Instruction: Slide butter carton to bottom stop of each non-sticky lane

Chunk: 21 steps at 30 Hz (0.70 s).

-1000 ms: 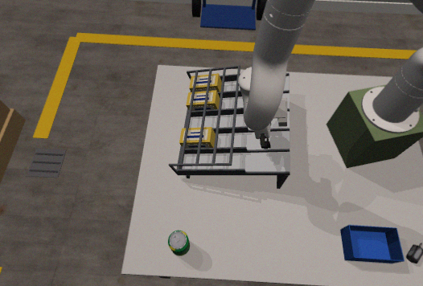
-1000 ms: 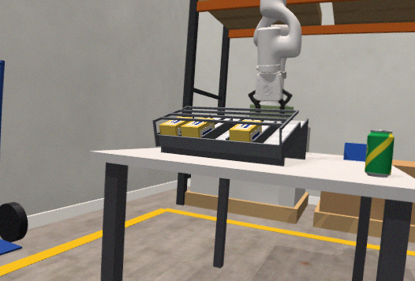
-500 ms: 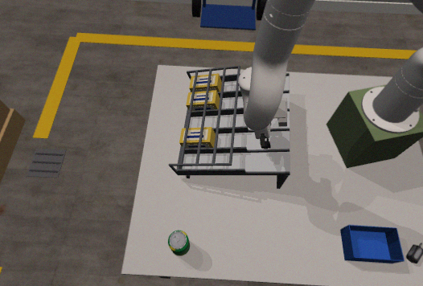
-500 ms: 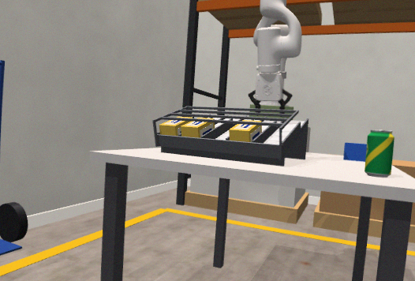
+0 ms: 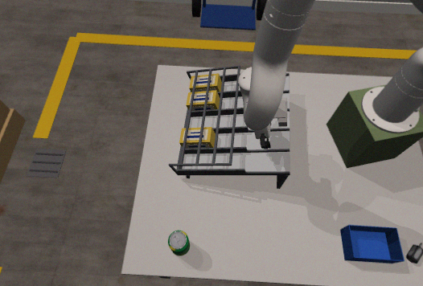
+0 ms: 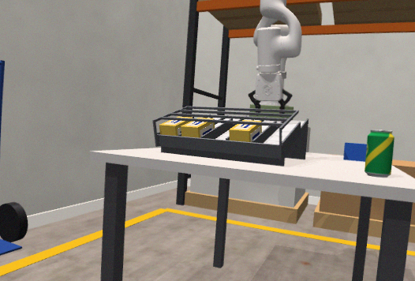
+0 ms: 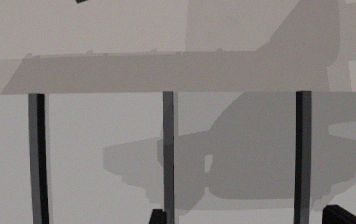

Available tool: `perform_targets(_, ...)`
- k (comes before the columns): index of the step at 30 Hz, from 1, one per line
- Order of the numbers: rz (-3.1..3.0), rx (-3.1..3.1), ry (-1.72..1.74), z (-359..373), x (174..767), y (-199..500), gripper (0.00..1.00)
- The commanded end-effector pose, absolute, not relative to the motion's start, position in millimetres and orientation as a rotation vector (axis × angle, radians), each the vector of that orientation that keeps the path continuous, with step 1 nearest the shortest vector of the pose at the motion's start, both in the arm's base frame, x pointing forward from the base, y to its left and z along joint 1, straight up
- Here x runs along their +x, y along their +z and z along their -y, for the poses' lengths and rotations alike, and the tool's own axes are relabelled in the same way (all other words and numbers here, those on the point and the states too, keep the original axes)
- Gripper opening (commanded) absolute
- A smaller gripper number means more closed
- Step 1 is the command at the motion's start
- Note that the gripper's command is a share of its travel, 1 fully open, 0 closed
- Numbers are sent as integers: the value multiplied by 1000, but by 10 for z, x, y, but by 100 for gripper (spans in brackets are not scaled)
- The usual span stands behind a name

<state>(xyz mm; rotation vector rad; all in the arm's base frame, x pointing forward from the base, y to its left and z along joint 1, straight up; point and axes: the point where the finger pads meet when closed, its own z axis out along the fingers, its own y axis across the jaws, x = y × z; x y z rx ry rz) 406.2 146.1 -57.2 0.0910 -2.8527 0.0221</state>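
Observation:
Three yellow butter cartons sit at the low end of the sloped shelf (image 5: 220, 173) (image 6: 220, 147), against its bottom stop as far as I can see. In the top view, counting lanes from the top, the first carton (image 5: 213, 83) (image 6: 170, 129) is in lane one, the second carton (image 5: 213, 100) (image 6: 192, 130) in lane two and the third carton (image 5: 208, 138) (image 6: 241, 134) in lane four. Lanes three and five show no carton. My gripper (image 5: 264, 140) (image 6: 270, 106) (image 7: 247, 216) is open and empty above the shelf's high end, around lane four.
Dark bars cover the low half of the shelf. Dark dividers separate the lanes. A green can (image 5: 178, 242) (image 6: 379, 153) stands on the table. A blue bin (image 5: 371, 244) (image 6: 354, 151) and a small dark object (image 5: 415, 254) lie near the front right in the top view.

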Motion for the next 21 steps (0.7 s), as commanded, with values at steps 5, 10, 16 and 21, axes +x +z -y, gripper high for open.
perform_targets(5,2854,91,21,-1470,4140,-298,100)
perform_targets(10,2854,91,21,-1470,4140,-298,100)
perform_targets(16,2854,91,21,-1470,4140,-298,100)
perform_targets(21,3136,103,8,-1473,4179,378,100)
